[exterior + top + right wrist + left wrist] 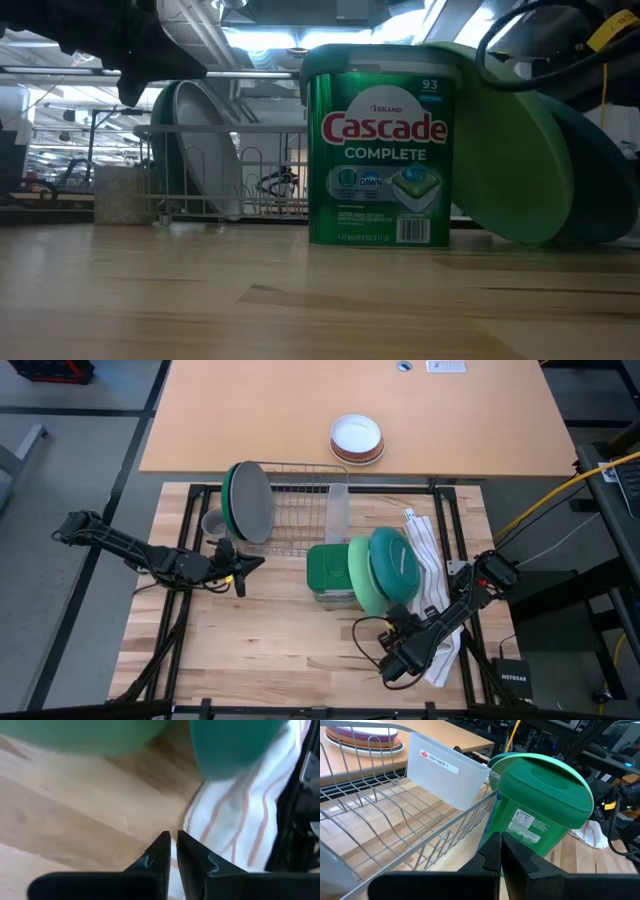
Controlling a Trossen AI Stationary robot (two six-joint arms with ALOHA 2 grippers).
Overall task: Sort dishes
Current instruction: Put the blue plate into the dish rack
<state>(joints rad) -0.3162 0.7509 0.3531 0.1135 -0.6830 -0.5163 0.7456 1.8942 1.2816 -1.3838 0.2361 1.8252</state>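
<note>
Low in the overhead frame, the right gripper (392,656) hangs over the bare wood of the table (280,640), its jaws drawn nearly together and holding nothing; the striped towel (432,575) lies just beside it, toward the lower right of the frame.

Above it, at mid-frame, a green detergent tub (325,572) stands upright with its lid on. Two plates lean on edge against the tub's right side: a light green plate (358,582) touching the tub, and a teal plate (395,565) resting on that one, with the towel under its far edge.

Left of centre, the left gripper (240,565) hovers just in front of the wire dish rack (300,510), jaws shut and empty. In the rack's left end stand two more plates on edge, a grey plate (254,502) in front of a dark green plate (230,495). A small grey mug (213,523) sits on the table at the rack's left side. A clear plastic bin (337,512) hangs on the rack's right end.

Farthest up, on the tan desk (250,420), a white bowl (357,437) sits stacked on brown-rimmed ones.
</note>
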